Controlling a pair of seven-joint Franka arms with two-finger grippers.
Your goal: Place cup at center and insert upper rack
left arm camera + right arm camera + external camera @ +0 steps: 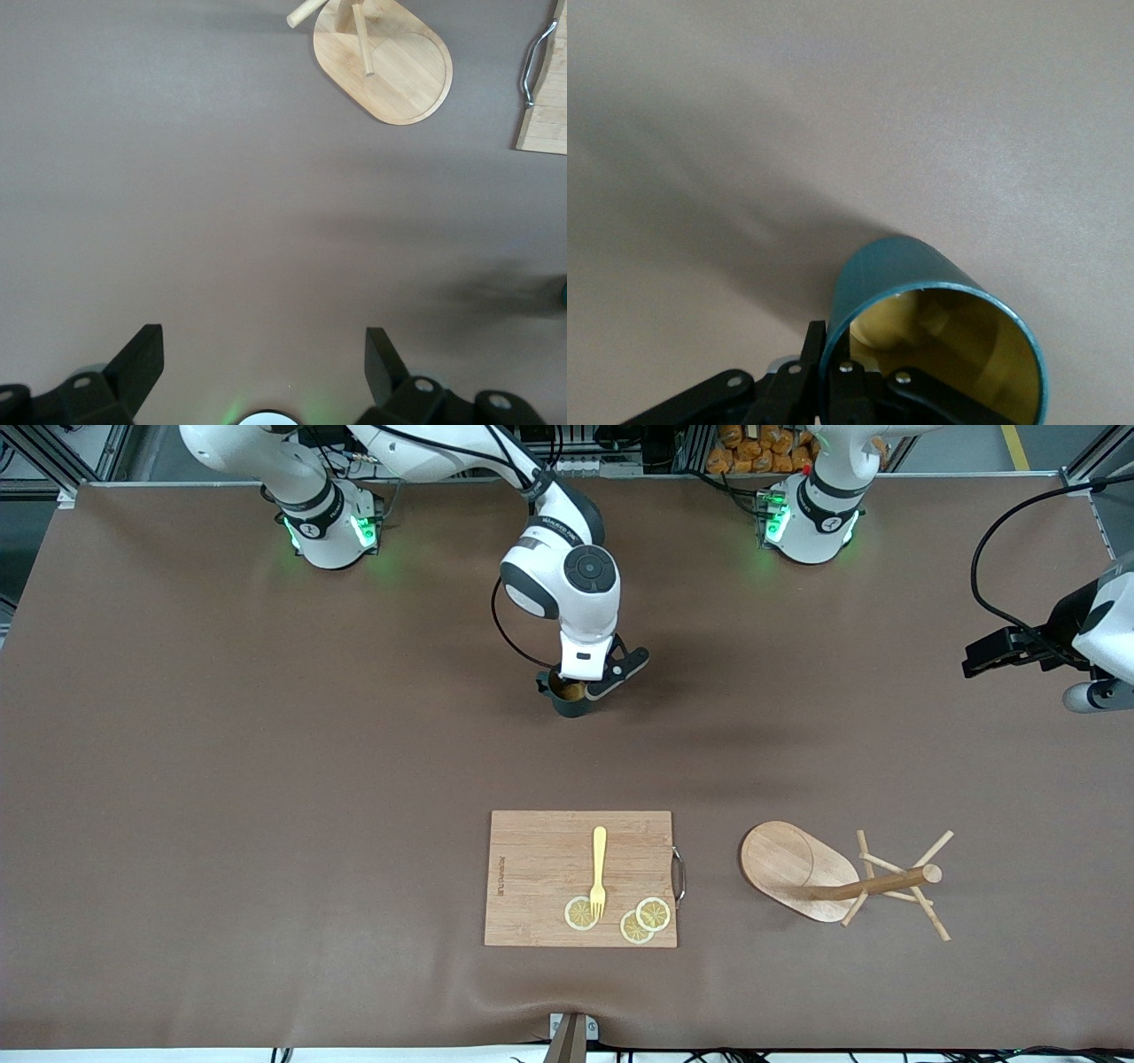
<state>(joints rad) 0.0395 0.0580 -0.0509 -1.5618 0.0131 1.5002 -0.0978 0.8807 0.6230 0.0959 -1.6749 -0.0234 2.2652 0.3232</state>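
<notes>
The dark teal cup [568, 698] is at the table's middle, toward the robots' bases. My right gripper [585, 684] is shut on its rim, one finger inside and one outside. The right wrist view shows the cup [899, 270], its yellowish inside and my right gripper [837, 365] pinching the wall. I cannot tell if the cup touches the table. The upper rack [802, 868], a wooden mug tree, stands upright on its base near the front camera, toward the left arm's end. My left gripper [982, 657] is open and empty above that end of the table; its wrist view [263, 354] shows the rack's oval base [399, 66].
A rectangular wooden cutting board [540, 868] with a yellow fork [599, 868] and three lemon slices [636, 921] lies near the front camera, beside the rack. Its metal handle [532, 62] shows in the left wrist view. Bare brown table lies between the cup and the board.
</notes>
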